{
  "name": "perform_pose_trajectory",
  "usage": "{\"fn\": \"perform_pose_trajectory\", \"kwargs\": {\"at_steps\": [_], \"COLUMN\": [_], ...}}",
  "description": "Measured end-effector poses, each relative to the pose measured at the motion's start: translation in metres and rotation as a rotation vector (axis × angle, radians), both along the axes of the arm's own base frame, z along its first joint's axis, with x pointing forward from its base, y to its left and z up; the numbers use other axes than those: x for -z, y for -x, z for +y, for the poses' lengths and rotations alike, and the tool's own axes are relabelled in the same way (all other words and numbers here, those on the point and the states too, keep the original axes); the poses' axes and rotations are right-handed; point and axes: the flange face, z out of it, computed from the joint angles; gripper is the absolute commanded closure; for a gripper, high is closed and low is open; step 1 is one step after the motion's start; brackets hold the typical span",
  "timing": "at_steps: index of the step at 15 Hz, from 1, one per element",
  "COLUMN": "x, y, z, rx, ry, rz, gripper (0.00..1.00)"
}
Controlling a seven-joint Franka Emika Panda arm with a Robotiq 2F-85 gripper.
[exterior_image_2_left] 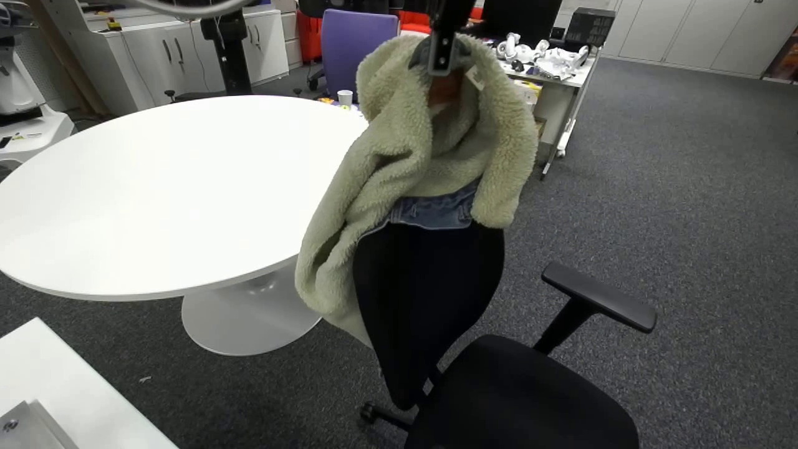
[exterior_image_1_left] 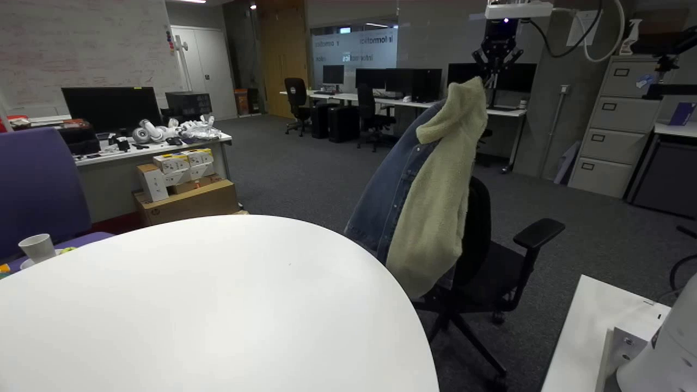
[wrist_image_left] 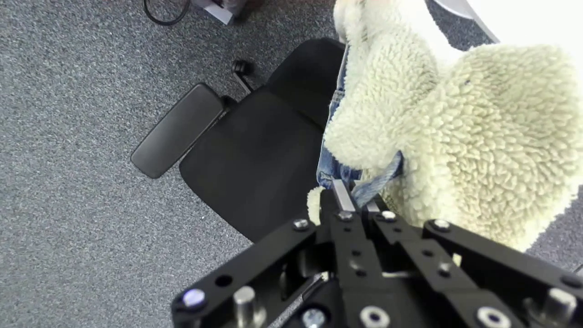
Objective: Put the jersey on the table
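Observation:
The jersey [exterior_image_1_left: 435, 190] is blue denim with a cream fleecy lining. It drapes over the backrest of the black chair [exterior_image_2_left: 430, 305], its collar end raised above it. In an exterior view the lining of the jersey [exterior_image_2_left: 399, 149] faces the camera, with a brown patch near the collar. My gripper [exterior_image_1_left: 493, 79] is at the collar, above the chair back; it also shows in an exterior view [exterior_image_2_left: 441, 65]. In the wrist view the gripper [wrist_image_left: 357, 193] is shut on a narrow denim strip of the jersey [wrist_image_left: 492, 132]. The round white table [exterior_image_2_left: 187, 187] stands beside the chair.
The chair's armrest [exterior_image_2_left: 598, 296] sticks out beside its seat. A white stand [exterior_image_1_left: 604, 310] carries the robot base [exterior_image_1_left: 667, 343]. A purple chair [exterior_image_1_left: 41, 179] and a white cup [exterior_image_1_left: 39, 247] are at the table's far side. A cluttered desk [exterior_image_1_left: 158, 152] stands behind.

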Motion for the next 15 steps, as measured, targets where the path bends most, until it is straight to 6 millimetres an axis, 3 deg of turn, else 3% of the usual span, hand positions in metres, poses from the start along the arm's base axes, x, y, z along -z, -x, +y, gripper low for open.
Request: {"fn": "perform_pose_trajectory", "kwargs": {"at_steps": [6,10,15], "x": [0.023,0.046,0.054], "y": [0.037,0.068,0.113], "z": [0.078,0.150,0.242], "rx": [-0.019,0.026,0.074], "ry": [-0.059,-0.123,-0.172], "rz": [0.047,0.080,0.083], "gripper": [0.99,0.99,0.99]}}
